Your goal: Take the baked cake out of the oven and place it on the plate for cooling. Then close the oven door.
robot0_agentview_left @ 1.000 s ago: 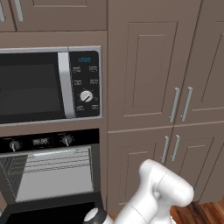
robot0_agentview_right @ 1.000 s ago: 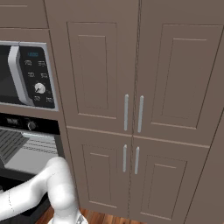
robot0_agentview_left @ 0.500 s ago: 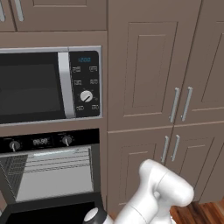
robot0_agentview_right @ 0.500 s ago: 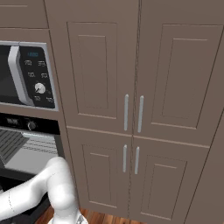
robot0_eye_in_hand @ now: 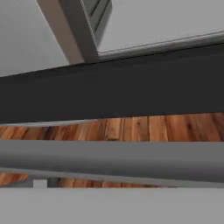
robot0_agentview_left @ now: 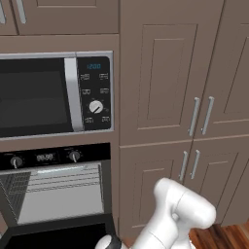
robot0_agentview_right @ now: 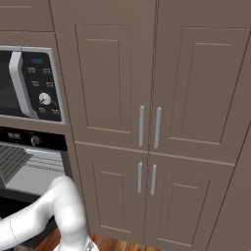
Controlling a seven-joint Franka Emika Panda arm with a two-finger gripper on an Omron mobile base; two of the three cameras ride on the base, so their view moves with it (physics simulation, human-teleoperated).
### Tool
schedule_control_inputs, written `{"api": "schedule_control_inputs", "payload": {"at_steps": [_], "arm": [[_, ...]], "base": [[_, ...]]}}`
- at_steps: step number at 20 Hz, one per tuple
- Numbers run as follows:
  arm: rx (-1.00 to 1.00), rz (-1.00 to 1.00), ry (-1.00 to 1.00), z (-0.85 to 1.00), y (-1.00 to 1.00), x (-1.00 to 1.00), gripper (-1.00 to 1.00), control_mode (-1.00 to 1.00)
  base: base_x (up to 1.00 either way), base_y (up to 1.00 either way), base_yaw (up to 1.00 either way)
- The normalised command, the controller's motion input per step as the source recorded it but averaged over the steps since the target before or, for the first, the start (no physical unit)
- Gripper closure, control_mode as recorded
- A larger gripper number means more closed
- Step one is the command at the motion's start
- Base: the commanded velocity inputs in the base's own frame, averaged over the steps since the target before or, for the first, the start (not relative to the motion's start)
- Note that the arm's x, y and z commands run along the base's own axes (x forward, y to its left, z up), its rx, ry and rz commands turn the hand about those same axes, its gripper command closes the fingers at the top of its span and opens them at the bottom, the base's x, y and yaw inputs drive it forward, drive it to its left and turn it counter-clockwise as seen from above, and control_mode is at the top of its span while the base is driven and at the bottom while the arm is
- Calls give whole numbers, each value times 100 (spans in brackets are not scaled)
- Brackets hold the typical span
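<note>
Oven (robot0_agentview_left: 53,194) open, oven door (robot0_eye_in_hand: 109,87) lowered, microwave (robot0_agentview_left: 53,95) above

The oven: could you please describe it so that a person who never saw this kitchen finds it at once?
Look at the left end of the tall brown cabinet wall. There two appliances are stacked, and the oven is the lower one, directly under the microwave. Its door hangs open on a grey interior with racks, and its black strip has two small knobs, not a keypad with one white dial.
</note>
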Motion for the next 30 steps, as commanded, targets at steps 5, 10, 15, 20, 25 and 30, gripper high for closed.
{"api": "schedule_control_inputs", "payload": {"at_steps": [5, 10, 15, 20, 25, 30], "arm": [[-15, -1, -53, -20, -22, 43, -100, -100], [-9, 0, -43, 0, -24, 47, -100, -100], [-8, 0, -18, 10, -29, 49, -100, -100], [-11, -1, -3, 9, -36, 53, -100, -100], [-10, -2, 2, 15, -38, 57, -100, -100], [-2, 0, -1, 22, -32, 62, -100, -100]], "base": [[0, 0, 0], [0, 0, 0], [0, 0, 0], [0, 0, 0], [0, 0, 0], [0, 0, 0]]}}
